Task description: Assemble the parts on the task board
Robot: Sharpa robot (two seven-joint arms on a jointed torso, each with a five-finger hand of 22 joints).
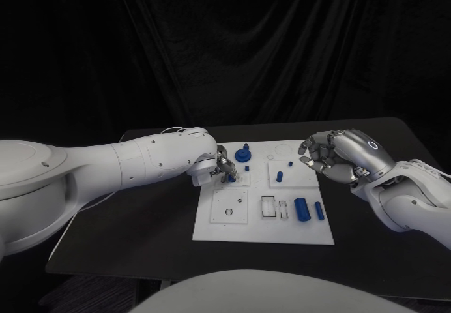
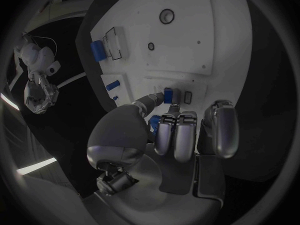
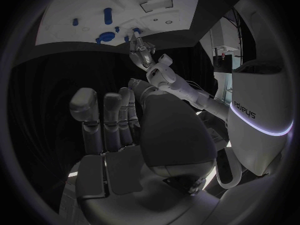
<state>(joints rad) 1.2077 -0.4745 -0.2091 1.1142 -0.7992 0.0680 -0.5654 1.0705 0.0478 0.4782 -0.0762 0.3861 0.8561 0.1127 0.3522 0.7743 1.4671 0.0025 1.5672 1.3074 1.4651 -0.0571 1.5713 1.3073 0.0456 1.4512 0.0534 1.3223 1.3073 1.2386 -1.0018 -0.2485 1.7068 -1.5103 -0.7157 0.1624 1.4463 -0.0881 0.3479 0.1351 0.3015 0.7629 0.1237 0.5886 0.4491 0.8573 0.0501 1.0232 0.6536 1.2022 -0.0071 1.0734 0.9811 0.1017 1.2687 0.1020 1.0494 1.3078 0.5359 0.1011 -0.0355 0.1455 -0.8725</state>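
Head view is showing the white board sitting mid-frame on the black table. Just left of centre, the left hand is pinching a small blue part over a slot near the board's left side, with a blue knob just beside it. A tilted part could be jamming at the slot edge or slipping free. Right hand is hovering at the board's upper right corner, fingers loosely curled, holding nothing. Bare table is lying beyond every board edge.

Dim scene, black backdrop, bright white board, fisheye-bent wrist edges
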